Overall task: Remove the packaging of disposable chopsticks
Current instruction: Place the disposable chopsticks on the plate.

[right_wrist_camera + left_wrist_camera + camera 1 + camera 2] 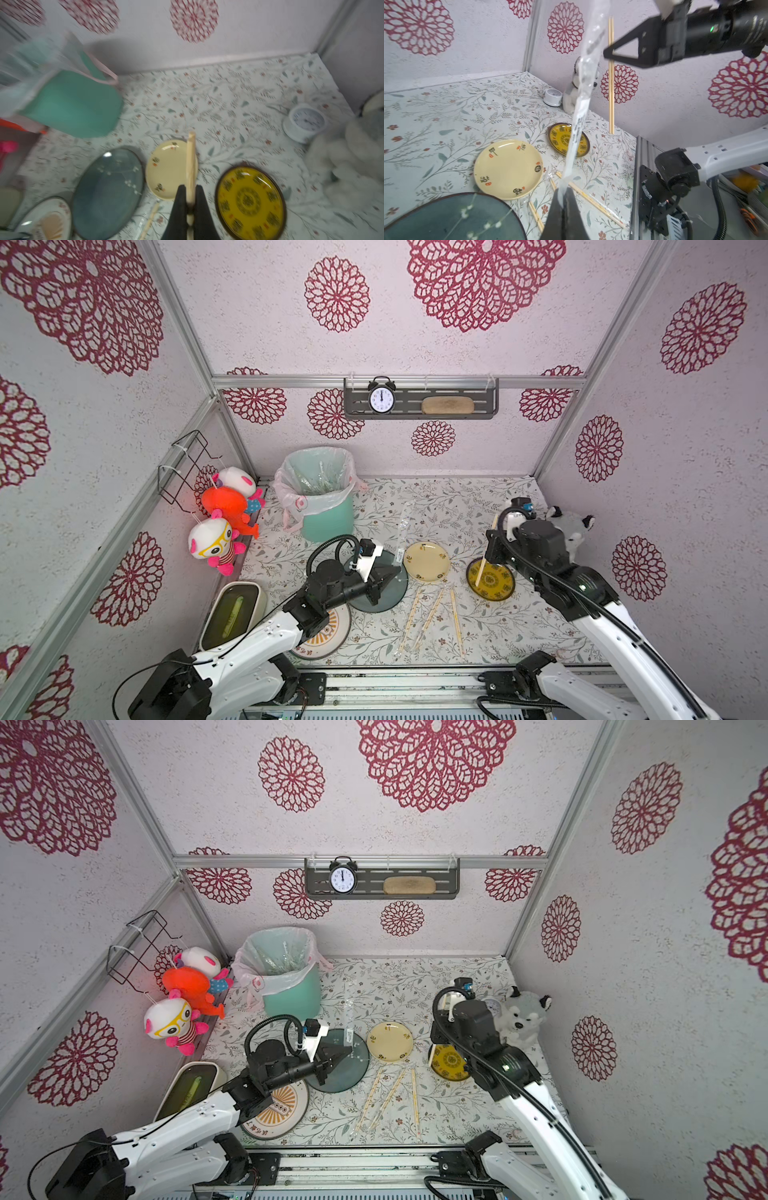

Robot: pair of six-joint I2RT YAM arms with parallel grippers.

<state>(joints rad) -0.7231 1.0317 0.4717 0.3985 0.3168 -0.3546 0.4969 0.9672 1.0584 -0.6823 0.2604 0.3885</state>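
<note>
Packaging: one clear printed sleeve, limp, its lower end pinched by the left gripper. It runs up the centre of the left wrist view and shows as a faint strip at mid-frame in a top view.
Left gripper: jaws pressed together on the sleeve's end, over the dark plate in both top views.
Disposable chopsticks: one bare pair, upright, right of the sleeve and apart from it. In a top view its lower end crosses the rim of the yellow plate.
Right gripper: jaws clamped on that pair partway along, with stick showing beyond both sides of the grip.
Loose pairs: three on the tablecloth, lower centre of both top views, below the cream plate. Glossy wrap shows on some.
Bin: teal with a pink-white liner, upper left of the tablecloth.
</note>
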